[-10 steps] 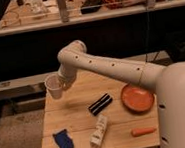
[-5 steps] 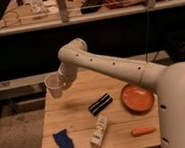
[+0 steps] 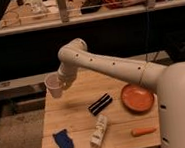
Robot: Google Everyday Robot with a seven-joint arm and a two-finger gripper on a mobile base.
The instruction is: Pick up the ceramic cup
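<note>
In the camera view, the tool (image 3: 62, 83) sits over the surface's (image 3: 76, 121) far-left corner, about 10 o'clock from the orange dish (image 3: 137, 97). The ceramic cup (image 3: 53, 86) is right against the tool's 9 o'clock side. The tool has closed on it, and the cup is raised well clear of the table. I judge this the hold after the lift. Next calls for a sure hold at this height.

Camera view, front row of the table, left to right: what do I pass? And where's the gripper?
Blue cloth → white tube → carrot. The gripper is at the table's far-left corner, holding the ceramic cup.
</note>
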